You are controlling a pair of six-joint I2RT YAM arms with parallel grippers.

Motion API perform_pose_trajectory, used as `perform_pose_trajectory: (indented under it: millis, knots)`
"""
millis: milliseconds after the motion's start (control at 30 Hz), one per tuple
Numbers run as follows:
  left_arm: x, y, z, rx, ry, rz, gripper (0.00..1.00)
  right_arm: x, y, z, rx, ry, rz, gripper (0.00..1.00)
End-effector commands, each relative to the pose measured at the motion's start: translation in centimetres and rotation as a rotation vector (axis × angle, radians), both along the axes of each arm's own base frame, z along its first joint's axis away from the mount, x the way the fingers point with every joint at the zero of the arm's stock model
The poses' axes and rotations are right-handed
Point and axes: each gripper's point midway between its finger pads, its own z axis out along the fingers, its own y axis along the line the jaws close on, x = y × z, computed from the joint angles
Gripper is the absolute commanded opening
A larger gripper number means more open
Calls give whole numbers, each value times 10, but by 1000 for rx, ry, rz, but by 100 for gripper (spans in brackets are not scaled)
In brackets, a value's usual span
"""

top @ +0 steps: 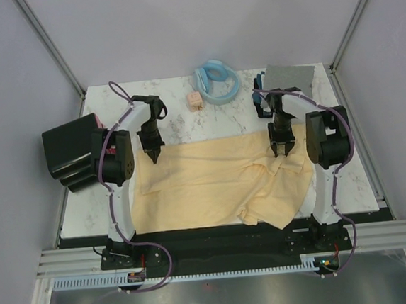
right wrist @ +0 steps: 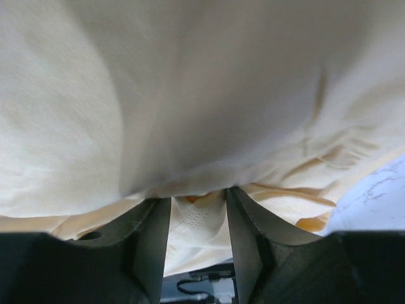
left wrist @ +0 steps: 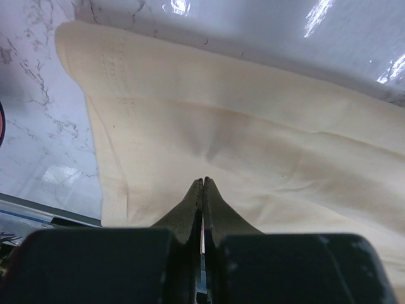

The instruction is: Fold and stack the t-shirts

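- Across the near half of the table [top: 179, 122] lay the cream t-shirt [top: 205, 180], mostly flat. Its far edge ran along the middle of the table, and its near right part was bunched and hung over the near edge.
- The left gripper [top: 152, 155] hovered over the shirt's far left corner with its fingers pressed together and no cloth between them. Its wrist view showed smooth fabric below the tips. I judged it was parked there, or placed to press that corner down.
- The right gripper [top: 283, 150] sat at the shirt's far right part. Its jaws were spread, and rumpled cloth was heaped right against the tips. No fold looked pinched, so it seemed to be letting go or reaching in for a fresh hold.
- The wrinkled right side probably needed flattening before any fold.
- At the far right corner a stiff, straight-edged grey object stood beside a blue-and-black part.
- A light blue ring [top: 218, 83] and a small pink cube [top: 196, 101] sat by the far edge. A black box [top: 71, 153] stood at the left edge. All three were apart from the cloth.
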Motion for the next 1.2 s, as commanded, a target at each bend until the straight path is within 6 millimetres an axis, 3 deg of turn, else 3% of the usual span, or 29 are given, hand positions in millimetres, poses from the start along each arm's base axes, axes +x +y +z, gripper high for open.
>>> perform_pose_trajectory:
  millis: [0,133,267,600,733,833,967,1167]
  knots:
    - [4,6,21,24,-49,31,2,44,-14,30,-53,-304,-24,48]
    - [12,3,34,-3,-144,26,10,57,-12,85,-23,-489,-39,50]
    - [23,1,32,-8,-158,14,10,73,-15,93,-46,-536,-43,50]
    - [24,8,2,49,-60,-7,13,75,-13,42,-57,-404,-27,50]
    - [22,9,-10,64,-16,-4,5,69,-17,12,-89,-327,-29,50]
    - [26,7,-13,64,-19,8,2,65,-19,-4,-106,-282,-32,42]
    - [41,4,-12,66,-34,15,2,65,-19,-16,-115,-247,-38,22]
    - [59,1,-16,73,-37,14,2,72,-20,-24,-125,-247,-47,20]
